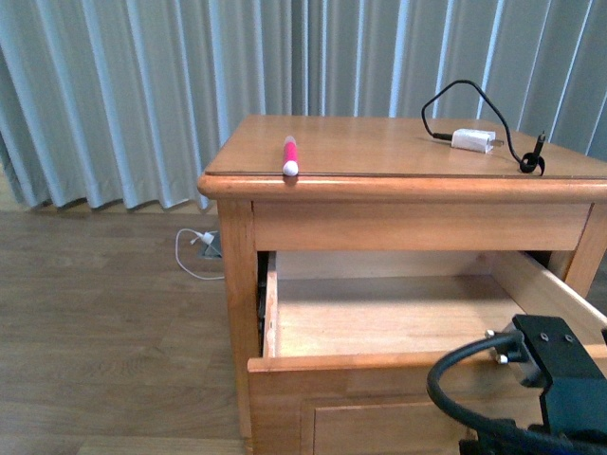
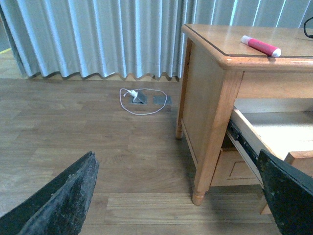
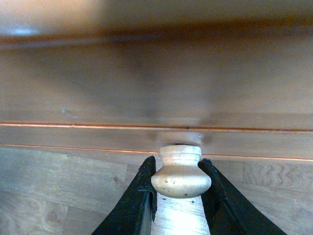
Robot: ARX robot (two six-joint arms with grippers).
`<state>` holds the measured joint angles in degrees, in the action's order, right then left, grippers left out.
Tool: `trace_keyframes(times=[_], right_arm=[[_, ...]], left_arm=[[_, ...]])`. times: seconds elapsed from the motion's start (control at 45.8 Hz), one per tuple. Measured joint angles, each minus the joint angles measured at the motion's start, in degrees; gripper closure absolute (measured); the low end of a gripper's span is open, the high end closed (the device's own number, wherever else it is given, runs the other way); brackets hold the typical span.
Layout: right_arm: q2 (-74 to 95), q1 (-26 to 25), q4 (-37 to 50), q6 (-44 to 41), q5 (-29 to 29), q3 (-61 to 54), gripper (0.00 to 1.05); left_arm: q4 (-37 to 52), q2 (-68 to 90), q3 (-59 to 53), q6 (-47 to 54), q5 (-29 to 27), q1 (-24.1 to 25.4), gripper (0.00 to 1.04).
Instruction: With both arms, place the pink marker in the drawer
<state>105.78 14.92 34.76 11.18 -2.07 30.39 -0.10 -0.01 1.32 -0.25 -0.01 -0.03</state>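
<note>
The pink marker lies on the wooden nightstand's top near its front left edge, white end toward me; it also shows in the left wrist view. The drawer stands pulled out, its pale interior bare. My right gripper is shut on the drawer's round wooden knob, one finger on each side; the right arm shows at the drawer's front. My left gripper hangs open over the floor, left of the nightstand, with nothing between its fingers.
A white charger block with a black cable lies at the back right of the nightstand top. A white cable and floor socket sit on the wood floor by the grey curtain.
</note>
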Motion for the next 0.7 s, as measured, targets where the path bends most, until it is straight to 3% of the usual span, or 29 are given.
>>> trace_keyframes(times=[0.087, 0.153, 0.306, 0.502, 0.699], right_arm=[[-1.01, 0.02, 0.31, 0.07, -1.11, -1.64, 0.77], [-1.84, 0.07, 0.63, -0.22, -1.53, -2.23, 0.68], [-9.75, 0.07, -0.57, -0.22, -1.29, -4.96, 0.36], [-22.88, -1.51, -7.48, -0.24, -4.9, -8.59, 0.07], [-42.84, -5.6, -20.48, -1.4, -10.47, -11.15, 0.08]], left_arm=[[0.0, 0.0, 0.0, 0.0, 0.0, 0.0, 0.06], [0.0, 0.0, 0.0, -0.02, 0.0, 0.0, 0.06], [0.0, 0.0, 0.0, 0.0, 0.0, 0.0, 0.06], [0.0, 0.0, 0.0, 0.0, 0.0, 0.0, 0.06], [0.0, 0.0, 0.0, 0.0, 0.0, 0.0, 0.06]])
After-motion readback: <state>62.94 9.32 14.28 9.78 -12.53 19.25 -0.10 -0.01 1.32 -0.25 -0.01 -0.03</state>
